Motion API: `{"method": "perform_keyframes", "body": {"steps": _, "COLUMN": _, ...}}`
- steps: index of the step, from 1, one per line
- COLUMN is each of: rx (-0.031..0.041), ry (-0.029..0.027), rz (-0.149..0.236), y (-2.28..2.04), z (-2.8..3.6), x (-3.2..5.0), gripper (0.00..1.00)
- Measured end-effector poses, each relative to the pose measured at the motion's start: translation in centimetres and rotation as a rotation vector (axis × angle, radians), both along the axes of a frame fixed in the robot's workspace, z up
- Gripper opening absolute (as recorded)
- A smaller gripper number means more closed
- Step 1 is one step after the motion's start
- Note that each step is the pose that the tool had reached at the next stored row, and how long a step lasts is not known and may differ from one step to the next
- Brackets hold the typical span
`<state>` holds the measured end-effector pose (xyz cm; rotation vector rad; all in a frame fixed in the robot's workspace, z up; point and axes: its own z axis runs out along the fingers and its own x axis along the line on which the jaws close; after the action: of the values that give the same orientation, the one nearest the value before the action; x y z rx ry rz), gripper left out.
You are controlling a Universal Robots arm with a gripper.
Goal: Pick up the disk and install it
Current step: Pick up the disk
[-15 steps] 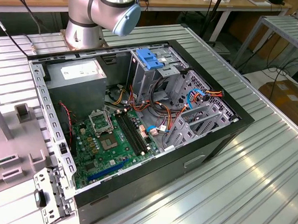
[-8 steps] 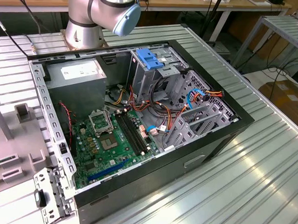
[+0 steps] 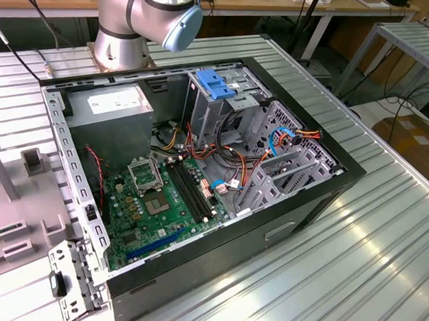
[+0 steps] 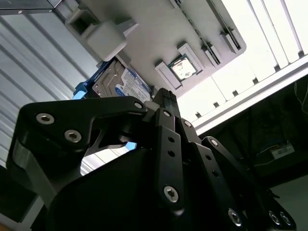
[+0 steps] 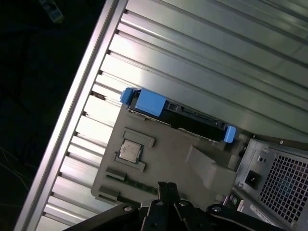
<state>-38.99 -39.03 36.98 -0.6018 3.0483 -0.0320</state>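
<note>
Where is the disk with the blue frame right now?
In the first wrist view, the disk lies against one edge of the grey tray on the ribbed metal table, near a corner of the computer case.

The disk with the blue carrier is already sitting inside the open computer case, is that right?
No. The disk lies outside the computer case, at the edge of the grey tray on the ribbed metal table; the first wrist view shows it.

Ribbed metal table (image 3: 381,284) with an open computer case (image 3: 297,222), a grey fixture tray (image 5: 168,149) and the arm's base (image 3: 119,51).
</note>
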Motion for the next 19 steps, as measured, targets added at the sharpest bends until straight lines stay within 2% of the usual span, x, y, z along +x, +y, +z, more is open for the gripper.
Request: {"method": "perform_keyframes", "body": {"steps": 19, "rx": 0.0, "ry": -0.0001, "rz": 0.093, "y": 0.0, "z": 0.0, "x": 0.0, "gripper": 0.11}}
